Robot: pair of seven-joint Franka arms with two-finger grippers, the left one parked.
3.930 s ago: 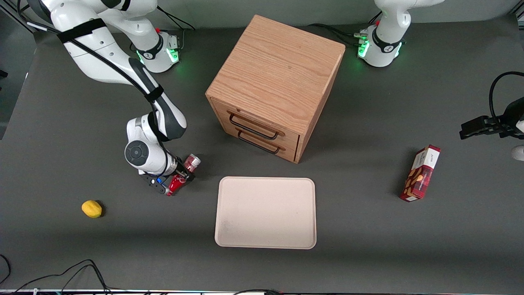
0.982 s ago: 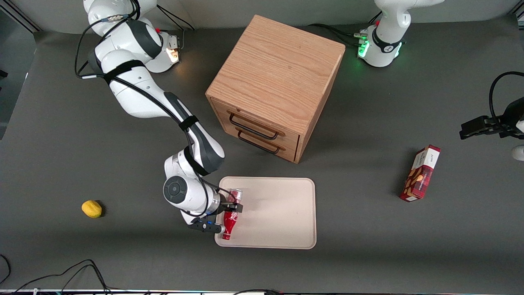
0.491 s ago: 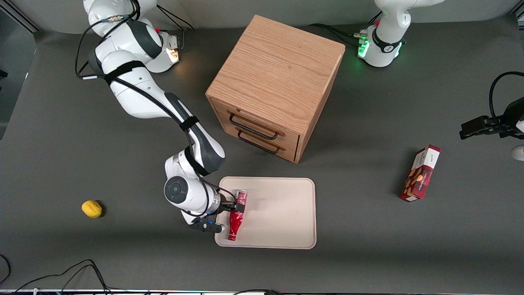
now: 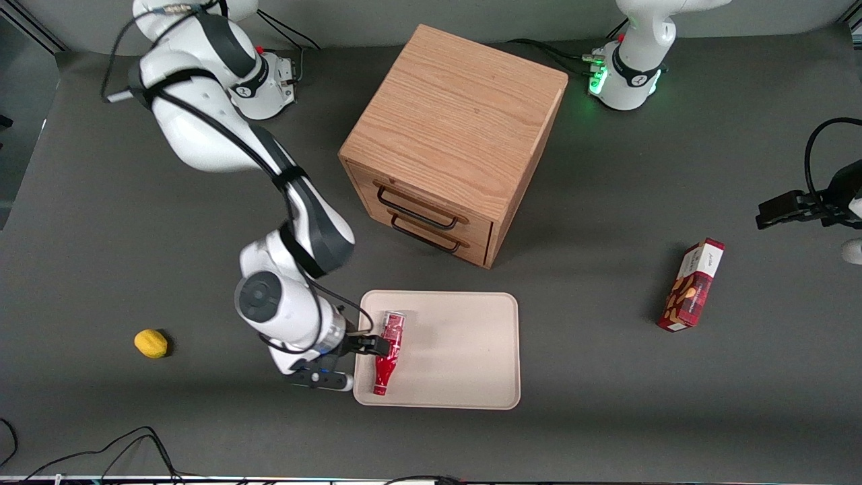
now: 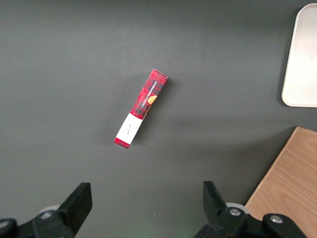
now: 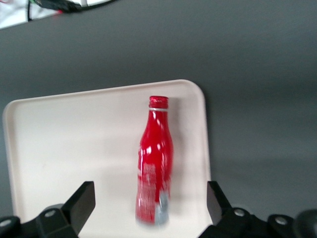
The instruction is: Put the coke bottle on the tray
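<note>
The coke bottle (image 4: 387,353), red with a silvery base, lies on its side on the pale beige tray (image 4: 458,357), close to the tray's edge toward the working arm's end. Its cap points toward the front camera. My right gripper (image 4: 367,347) is open and empty, well above the bottle's base end at that tray edge. In the right wrist view the bottle (image 6: 156,158) lies on the tray (image 6: 69,148), and the gripper (image 6: 148,203) has its two fingers spread wide above the base without touching it.
A wooden two-drawer cabinet (image 4: 451,135) stands farther from the front camera than the tray. A yellow lemon (image 4: 151,343) lies toward the working arm's end. A red snack box (image 4: 693,284) lies toward the parked arm's end; it also shows in the left wrist view (image 5: 141,109).
The gripper carried the bottle from the table onto the tray, then opened and let go. It has drawn up, leaving the bottle lying on the tray.
</note>
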